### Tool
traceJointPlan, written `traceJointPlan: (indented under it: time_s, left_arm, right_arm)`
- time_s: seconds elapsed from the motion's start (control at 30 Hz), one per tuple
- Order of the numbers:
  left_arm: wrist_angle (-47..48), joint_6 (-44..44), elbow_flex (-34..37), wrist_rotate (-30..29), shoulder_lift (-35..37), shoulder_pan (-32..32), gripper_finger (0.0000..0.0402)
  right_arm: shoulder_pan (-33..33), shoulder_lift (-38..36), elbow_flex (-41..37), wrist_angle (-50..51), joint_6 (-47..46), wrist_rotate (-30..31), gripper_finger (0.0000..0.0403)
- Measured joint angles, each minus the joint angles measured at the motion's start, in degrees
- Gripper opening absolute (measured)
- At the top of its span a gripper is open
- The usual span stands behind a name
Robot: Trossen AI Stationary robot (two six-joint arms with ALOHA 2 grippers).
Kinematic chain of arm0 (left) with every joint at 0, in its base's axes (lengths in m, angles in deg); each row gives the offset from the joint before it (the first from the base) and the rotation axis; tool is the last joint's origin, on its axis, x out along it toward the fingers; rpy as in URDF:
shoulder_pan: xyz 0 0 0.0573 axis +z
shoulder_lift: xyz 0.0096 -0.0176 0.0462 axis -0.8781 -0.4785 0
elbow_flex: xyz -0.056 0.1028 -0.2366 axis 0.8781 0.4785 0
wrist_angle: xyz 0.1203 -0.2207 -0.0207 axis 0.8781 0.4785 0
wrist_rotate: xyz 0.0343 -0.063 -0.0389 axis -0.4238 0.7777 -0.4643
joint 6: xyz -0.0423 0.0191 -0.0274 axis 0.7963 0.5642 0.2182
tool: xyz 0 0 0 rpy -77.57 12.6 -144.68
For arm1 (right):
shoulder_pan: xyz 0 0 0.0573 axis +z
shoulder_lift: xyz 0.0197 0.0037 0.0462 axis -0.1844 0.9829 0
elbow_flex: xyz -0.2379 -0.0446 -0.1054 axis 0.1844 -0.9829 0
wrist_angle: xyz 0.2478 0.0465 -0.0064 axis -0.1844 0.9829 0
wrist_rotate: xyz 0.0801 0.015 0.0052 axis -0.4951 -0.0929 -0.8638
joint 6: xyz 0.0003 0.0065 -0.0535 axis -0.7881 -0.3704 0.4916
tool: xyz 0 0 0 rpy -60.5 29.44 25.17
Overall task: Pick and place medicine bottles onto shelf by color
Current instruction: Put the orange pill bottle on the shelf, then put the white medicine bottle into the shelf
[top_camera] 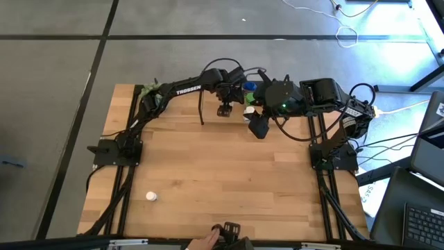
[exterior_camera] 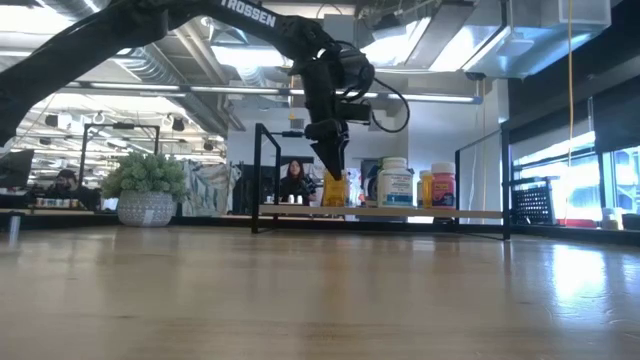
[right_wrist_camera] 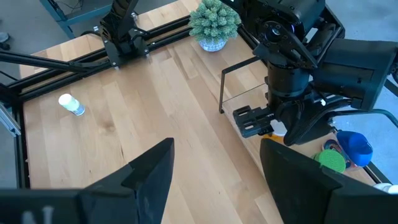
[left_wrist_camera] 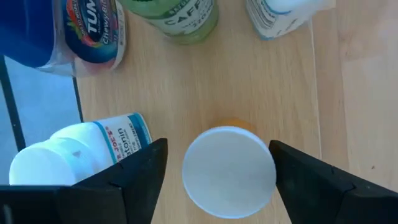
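One orange bottle (left_wrist_camera: 229,171) with a white cap stands upright on the shelf (left_wrist_camera: 273,87), directly under the left gripper (left_wrist_camera: 214,177); the fingers (left_wrist_camera: 134,180) stand spread to either side of the cap with a gap on both sides, so the grip is released and nothing is held. In the low view the same orange bottle (exterior_camera: 334,189) stands on the shelf board (exterior_camera: 380,211) just below the gripper's tips (exterior_camera: 334,166). Beyond the left gripper on the board stand a green bottle (left_wrist_camera: 177,18), a white bottle with a blue label (left_wrist_camera: 277,15) and a bottle with a blue cap (left_wrist_camera: 56,31); just beside one finger stands another white bottle with a blue label (left_wrist_camera: 87,146). From level, a large white bottle (exterior_camera: 396,184), a small orange one (exterior_camera: 427,189) and a pink-red one (exterior_camera: 443,186) stand farther along the board from the gripper. From above, the left gripper (top_camera: 224,109) hangs over the shelf at the table's far edge, near a blue cap (top_camera: 250,88) and a green one (top_camera: 250,98). The right gripper (top_camera: 258,127) hovers close by over the table (top_camera: 222,180), its fingers (right_wrist_camera: 152,174) apart and empty. Well away from both grippers, one white bottle (top_camera: 150,196) lies alone on the near left part of the table. A spiky green plant (right_wrist_camera: 214,22) in a pot sits at the far left corner, beyond the shelf's black end frame (right_wrist_camera: 239,87). A person's hand (top_camera: 202,242) shows at the table's near edge.
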Motion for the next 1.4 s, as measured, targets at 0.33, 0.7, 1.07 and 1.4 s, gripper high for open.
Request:
traceJointPlan:
  time_s: [0.33, 0.7, 1.07, 1.4]
  left_arm:
    - [3.94, -0.29, -4.93, 0.0, 0.15, -0.12, 0.0274]
    - [20.93, 3.28, -9.48, 0.35, 0.15, -0.88, 0.0275]
    - [12.37, 5.14, -3.1, 0.7, 0.0, 0.19, 0.0275]
    - [9.79, 5.14, -1.63, 0.59, 0.0, 0.17, 0.0275]
  right_arm:
    - [0.0, 0.0, 0.0, 0.02, 0.0, 0.0, 0.0239]
    - [0.0, 0.0, 0.0, 0.02, 0.0, 0.0, 0.0239]
    - [0.0, 0.0, 0.0, 0.02, 0.02, 0.0, 0.0239]
    - [0.0, 0.0, 0.0, 0.02, 0.0, 0.0, 0.0239]
